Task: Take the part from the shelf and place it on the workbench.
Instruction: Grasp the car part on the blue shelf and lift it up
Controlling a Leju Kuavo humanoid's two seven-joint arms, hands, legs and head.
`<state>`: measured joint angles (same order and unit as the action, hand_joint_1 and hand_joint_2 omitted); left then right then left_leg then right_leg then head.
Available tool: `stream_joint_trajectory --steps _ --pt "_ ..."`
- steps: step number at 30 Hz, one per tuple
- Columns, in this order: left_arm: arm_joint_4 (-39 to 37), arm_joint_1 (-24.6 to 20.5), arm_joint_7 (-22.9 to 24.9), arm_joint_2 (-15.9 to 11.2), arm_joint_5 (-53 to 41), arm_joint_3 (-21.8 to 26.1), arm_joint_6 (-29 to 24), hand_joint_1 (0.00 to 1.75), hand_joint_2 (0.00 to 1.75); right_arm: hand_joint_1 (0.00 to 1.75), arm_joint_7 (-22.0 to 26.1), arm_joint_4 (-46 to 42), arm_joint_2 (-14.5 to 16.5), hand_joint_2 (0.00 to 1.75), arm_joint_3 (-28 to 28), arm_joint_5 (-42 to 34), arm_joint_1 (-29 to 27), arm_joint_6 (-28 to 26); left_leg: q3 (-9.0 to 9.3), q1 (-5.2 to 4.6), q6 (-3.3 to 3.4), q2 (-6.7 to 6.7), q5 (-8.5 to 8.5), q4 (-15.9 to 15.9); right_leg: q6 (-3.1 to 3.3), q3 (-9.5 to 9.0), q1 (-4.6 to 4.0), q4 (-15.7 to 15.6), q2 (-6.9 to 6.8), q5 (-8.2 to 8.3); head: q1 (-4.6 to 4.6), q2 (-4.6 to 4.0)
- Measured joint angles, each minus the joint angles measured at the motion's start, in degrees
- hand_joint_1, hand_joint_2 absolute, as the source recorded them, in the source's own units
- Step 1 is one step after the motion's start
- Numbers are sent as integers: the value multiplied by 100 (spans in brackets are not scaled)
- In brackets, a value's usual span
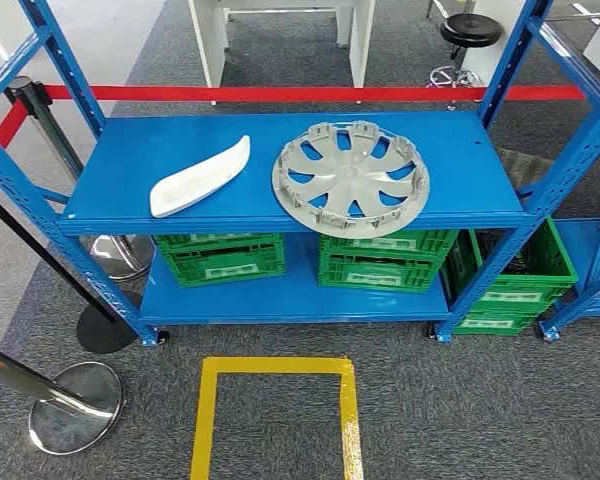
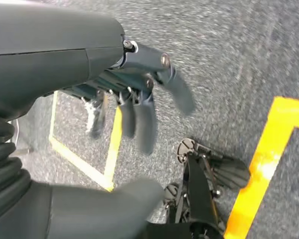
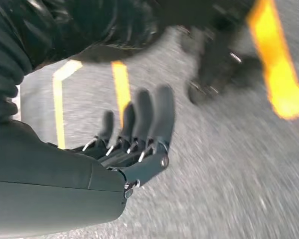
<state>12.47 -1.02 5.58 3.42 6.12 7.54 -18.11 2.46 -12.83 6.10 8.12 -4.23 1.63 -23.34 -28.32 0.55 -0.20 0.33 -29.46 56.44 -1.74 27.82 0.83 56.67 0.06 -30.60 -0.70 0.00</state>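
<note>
Two parts lie on the blue shelf's point(image 1: 169, 140) upper board: a white curved part point(image 1: 199, 178) toward its left end and a silver wheel cover point(image 1: 350, 177) near its middle, apart from each other. Left hand point(image 2: 140, 94) and right hand point(image 3: 134, 144) hang over grey carpet, fingers apart, holding nothing.

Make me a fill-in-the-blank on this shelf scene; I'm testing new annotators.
1. The hubcap lies on the ____ shelf level.
2. The white part lies to the hubcap's ____ in the head view.
3. The crates under them are ____.
4. The tape square on the carpet is ____.

Missing words: top; left; green; yellow
</note>
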Motion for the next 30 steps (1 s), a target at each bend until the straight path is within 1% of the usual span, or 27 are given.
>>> stream_joint_trajectory --steps 2,4,6,7,9,11,12,13,15,17,19,22,24,27,30 --pt "-3 -1 9 23 23 53 -69 0 0 0 426 -39 -32 0 102 10 -13 -65 0 0 0 0 0 0 0 0 0 0 1 0 1 0" --pt "-7 -1 19 64 51 154 -189 0 0 0 1209 -176 -89 0 330 103 -51 -107 0 0 0 0 0 1 0 0 0 0 1 0 1 0" --pt "-9 3 -4 96 61 249 -284 0 0 0 1780 -471 -109 0 630 409 -129 -29 -1 0 0 0 0 3 0 -1 0 0 -1 0 1 0" --pt "-10 5 -36 109 65 299 -320 0 0 0 1943 -701 -85 0 815 676 -191 39 -1 0 0 -2 0 3 0 -1 0 0 -3 0 0 0" --pt "-10 8 -139 128 66 401 -358 0 0 0 2029 -1369 76 0 1294 1450 -347 249 -3 2 0 -5 0 2 0 -1 -1 0 -6 0 1 0" --pt "-10 9 -238 140 46 497 -366 0 0 0 2021 -2176 352 0 1880 2325 -462 537 -4 6 0 -6 0 2 0 1 -4 1 -5 1 1 0" --pt "-10 8 -270 145 28 536 -366 0 0 0 2041 -2541 486 0 2140 2635 -488 650 -4 7 -1 -6 1 2 0 1 -5 2 -6 1 -1 0" --pt "-10 8 -290 152 12 574 -370 0 0 0 2062 -2905 614 0 2347 2809 -510 717 -3 7 -1 -8 1 2 0 2 -6 2 -8 0 -2 0" --pt "-10 8 -280 168 -12 645 -391 0 0 0 2033 -3643 811 0 2514 2837 -606 696 -4 7 -1 -14 3 2 0 1 -6 3 -17 0 -2 0" --pt "-11 13 -208 182 -41 716 -434 0 0 0 1796 -4568 971 0 2398 2754 -799 477 -7 6 -2 -17 4 2 0 0 -6 5 -20 0 0 0" --pt "-12 14 -133 187 -74 780 -478 0 0 0 1422 -5619 1083 0 2079 2729 -1063 146 -10 4 -2 -17 4 2 0 1 -4 5 -17 0 2 0" --pt "-12 13 -101 187 -108 858 -552 0 0 0 967 -7167 1203 0 1297 2802 -1513 -244 -14 2 -2 -15 3 3 0 5 -3 6 -10 0 2 0" --pt "-12 8 -118 186 -124 910 -602 0 0 0 840 -7957 1269 0 733 2787 -1679 -231 -14 2 -2 -14 3 3 0 9 -3 6 -6 0 -1 0" --pt "-12 -8 -140 214 -92 987 -686 0 0 0 744 -8562 1283 0 133 2658 -1588 16 -15 4 -2 -15 7 2 0 4 -5 6 -13 1 -1 0" --pt "-12 -21 -138 272 -70 1070 -756 0 0 0 572 -8661 1227 0 -204 2638 -1249 148 -28 3 -3 -16 15 2 -1 -1 -4 8 -16 7 -1 0"
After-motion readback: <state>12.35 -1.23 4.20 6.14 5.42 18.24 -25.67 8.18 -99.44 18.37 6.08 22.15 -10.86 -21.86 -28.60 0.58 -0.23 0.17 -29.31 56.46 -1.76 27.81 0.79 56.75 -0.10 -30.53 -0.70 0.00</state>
